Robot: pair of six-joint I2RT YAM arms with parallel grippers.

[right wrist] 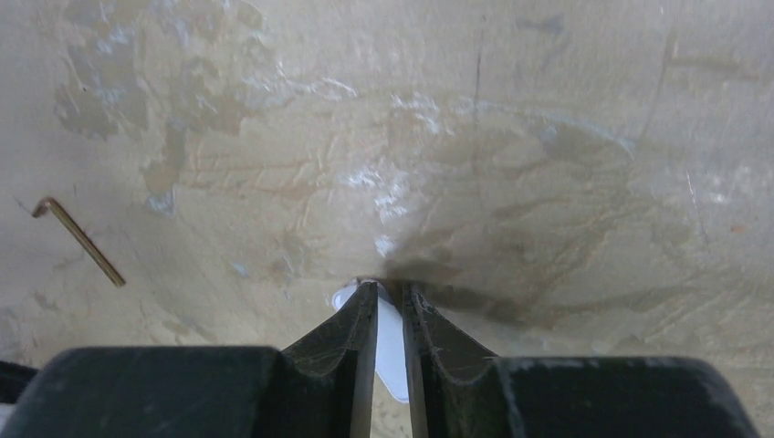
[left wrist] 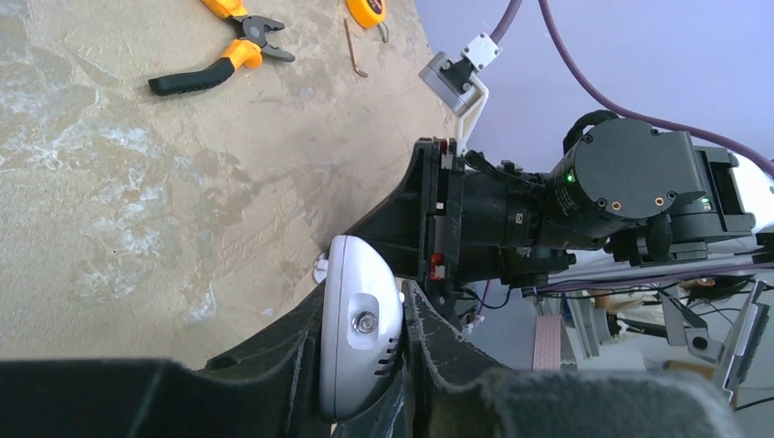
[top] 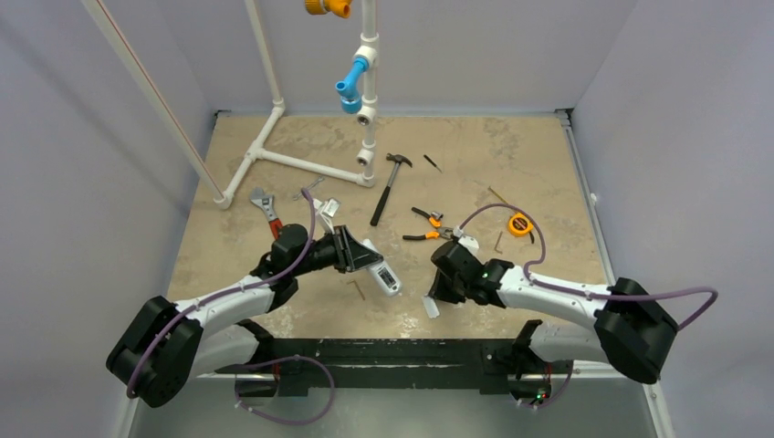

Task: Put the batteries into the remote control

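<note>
My left gripper (top: 351, 251) is shut on the white remote control (top: 383, 274) and holds it well above the table. In the left wrist view the remote's rounded end (left wrist: 359, 319) is pinched between the black fingers of that gripper (left wrist: 360, 338). My right gripper (top: 436, 297) points down at the table right of the remote. Its jaws (right wrist: 390, 290) stand narrow around a small white battery-cover strip (right wrist: 391, 342) that lies on the table. The strip (top: 431, 307) pokes out below the fingers. The batteries are out of view.
A thin hex key (right wrist: 78, 242) lies left of the right gripper, below the remote (top: 359, 289). Behind are orange-handled pliers (top: 424, 228), a tape measure (top: 520, 224), a hammer (top: 391, 187), a red wrench (top: 265, 210) and a white pipe frame (top: 301, 160).
</note>
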